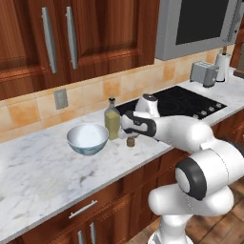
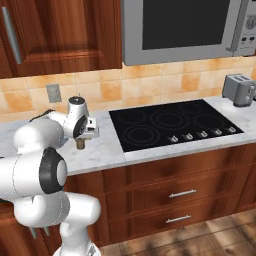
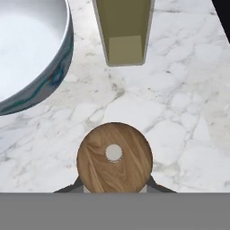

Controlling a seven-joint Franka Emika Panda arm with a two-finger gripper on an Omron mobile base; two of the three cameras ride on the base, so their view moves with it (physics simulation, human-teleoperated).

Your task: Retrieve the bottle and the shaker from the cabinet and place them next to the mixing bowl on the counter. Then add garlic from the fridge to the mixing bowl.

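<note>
The small brown wooden shaker (image 1: 130,141) stands upright on or just above the white marble counter (image 1: 47,176), and my gripper (image 1: 130,138) is shut on it from above. In the hand view I look down on the shaker's round top (image 3: 114,157), with a dark fingertip (image 3: 67,188) at each side of it. The square glass bottle (image 1: 112,121) of yellow-olive liquid stands just behind the shaker, and the pale blue-white mixing bowl (image 1: 87,138) sits to the bottle's left. Bottle (image 3: 123,31) and bowl (image 3: 27,54) also lie ahead of the hand. From the right base view the shaker (image 2: 80,144) hangs under the hand.
A black cooktop (image 1: 176,102) is set into the counter right of the shaker. Beyond it stand a toaster (image 1: 204,72) and a paper towel roll (image 1: 222,66). A microwave (image 2: 185,27) hangs above the cooktop. Wall doors with steel bar handles (image 1: 49,40) are overhead.
</note>
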